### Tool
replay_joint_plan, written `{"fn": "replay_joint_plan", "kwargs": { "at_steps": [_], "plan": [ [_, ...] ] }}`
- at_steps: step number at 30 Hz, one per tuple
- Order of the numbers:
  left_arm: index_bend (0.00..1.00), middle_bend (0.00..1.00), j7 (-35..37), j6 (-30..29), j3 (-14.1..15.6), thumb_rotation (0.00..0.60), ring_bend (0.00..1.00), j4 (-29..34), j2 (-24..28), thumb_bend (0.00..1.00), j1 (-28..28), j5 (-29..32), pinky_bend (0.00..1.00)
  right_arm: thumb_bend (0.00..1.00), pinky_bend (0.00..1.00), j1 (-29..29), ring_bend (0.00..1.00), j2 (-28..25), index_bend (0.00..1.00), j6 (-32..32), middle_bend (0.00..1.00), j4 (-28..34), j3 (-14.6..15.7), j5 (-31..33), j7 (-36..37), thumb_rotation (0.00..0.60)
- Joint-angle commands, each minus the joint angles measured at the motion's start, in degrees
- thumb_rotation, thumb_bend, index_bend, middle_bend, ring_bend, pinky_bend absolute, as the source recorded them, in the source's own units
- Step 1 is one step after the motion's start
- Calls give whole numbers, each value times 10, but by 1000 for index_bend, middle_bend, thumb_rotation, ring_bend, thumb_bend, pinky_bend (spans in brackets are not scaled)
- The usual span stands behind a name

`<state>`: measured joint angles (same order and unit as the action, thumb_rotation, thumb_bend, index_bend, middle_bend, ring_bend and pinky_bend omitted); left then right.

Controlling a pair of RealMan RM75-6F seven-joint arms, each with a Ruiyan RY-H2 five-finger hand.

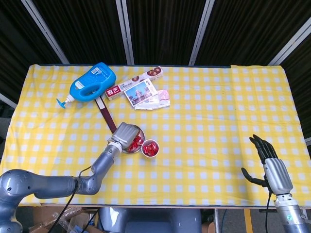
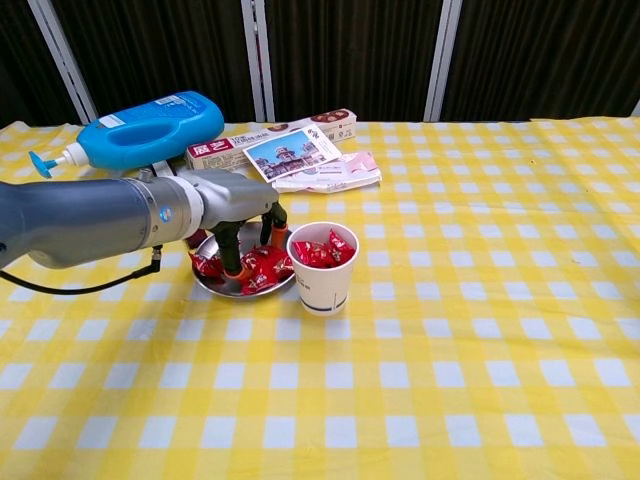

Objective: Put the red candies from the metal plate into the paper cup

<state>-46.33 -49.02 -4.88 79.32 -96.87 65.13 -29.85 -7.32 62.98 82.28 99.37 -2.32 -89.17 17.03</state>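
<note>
- Left of centre in the chest view, the left hand (image 2: 235, 200) hung over the metal plate (image 2: 208, 282), fingers pointing down into the heap of red candies (image 2: 262, 266).
- Its fingertips (image 2: 233, 270) reached among the wrappers, apparently touching them; whether one was pinched between them could not be told, as the fingers hid the contact.
- From above, in the head view, the same left hand (image 1: 124, 134) covered the left part of the metal plate (image 1: 141, 130), with the candies (image 1: 137, 141) showing only at its right edge.
- The paper cup (image 2: 323, 268) stood just beside the plate on the plate's right, rims close or touching, and already held several red candies.
- So the candies lay directly under the hand, and the cup lay to the hand's right in both views; my judgement is that the coming move turned on a short lift and a sideways carry over the cup's rim.
- The left forearm came in low from the lower left of the frame, nearly level with the table, wrist bent so the palm faced down.
- Far to the lower right of the head view, the right hand (image 1: 273, 168) rested well apart from plate and cup, fingers spread and holding nothing; the left was plainly the nearer hand.
</note>
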Motion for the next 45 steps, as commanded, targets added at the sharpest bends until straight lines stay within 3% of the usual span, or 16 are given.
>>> {"fn": "replay_joint_plan", "kwargs": {
  "at_steps": [1,4,7,18,33,45],
  "plan": [
    [462,504,3,-2,1,600,892,-2,-3,305,-1,-2,984,388,0,0,0,0,0,1,0,0,0,0,1,600],
    [536,627,7,-7,1,600,895,0,-3,353,-3,-10,984,387,0,0,0,0,0,2,0,0,-1,-1,1,600],
    [567,668,12,-13,2,600,896,4,-2,379,-6,-21,984,388,0,1,0,1,0,2,0,-1,0,-2,1,600],
    [573,676,18,-40,-4,600,896,37,28,380,-16,-44,984,388,0,1,0,2,0,4,0,-1,0,-2,0,600],
    [572,675,13,-72,-34,600,896,124,91,380,-9,-61,985,388,0,1,0,3,0,4,0,-1,0,-4,-4,600],
    [577,679,16,-92,-58,600,896,155,45,380,13,-75,984,388,0,3,0,2,0,8,0,-1,0,-4,-2,600]
  ]
}}
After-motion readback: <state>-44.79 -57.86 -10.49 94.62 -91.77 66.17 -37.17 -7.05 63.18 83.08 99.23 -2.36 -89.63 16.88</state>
